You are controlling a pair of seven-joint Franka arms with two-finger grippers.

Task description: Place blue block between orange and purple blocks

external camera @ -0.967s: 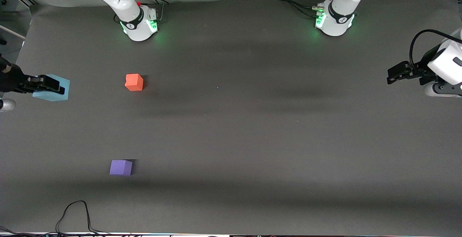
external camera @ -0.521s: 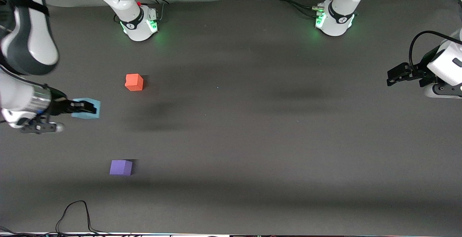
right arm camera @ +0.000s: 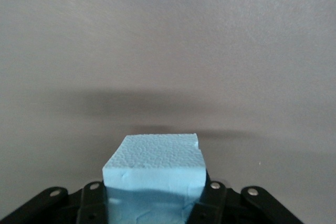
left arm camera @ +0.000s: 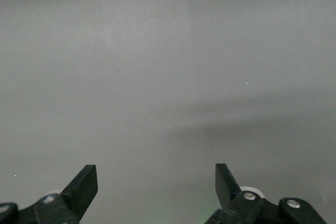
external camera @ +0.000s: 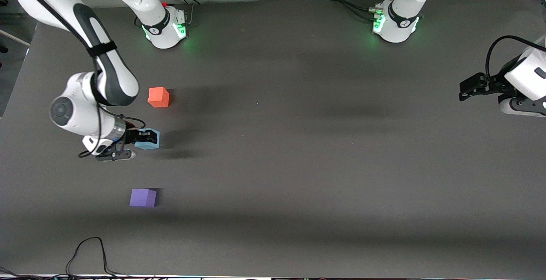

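Note:
My right gripper [external camera: 146, 138] is shut on the light blue block [external camera: 151, 140], which fills the space between its jaws in the right wrist view [right arm camera: 153, 174]. It holds the block over the table between the orange block [external camera: 158, 97] and the purple block [external camera: 143, 197]; the orange block lies farther from the front camera, the purple one nearer. Whether the blue block touches the table I cannot tell. My left gripper [external camera: 467, 88] is open and empty, waiting at the left arm's end of the table; its wrist view shows only bare mat between the spread fingertips [left arm camera: 84, 184].
The dark grey mat [external camera: 298, 165] covers the table. The two arm bases [external camera: 164, 26] [external camera: 394, 22] stand along the edge farthest from the front camera. A black cable [external camera: 87, 250] loops on the nearest edge, close to the purple block.
My right arm has carried the blue block in from the right arm's end of the table to the gap between the orange and purple blocks. The left arm has stayed almost still.

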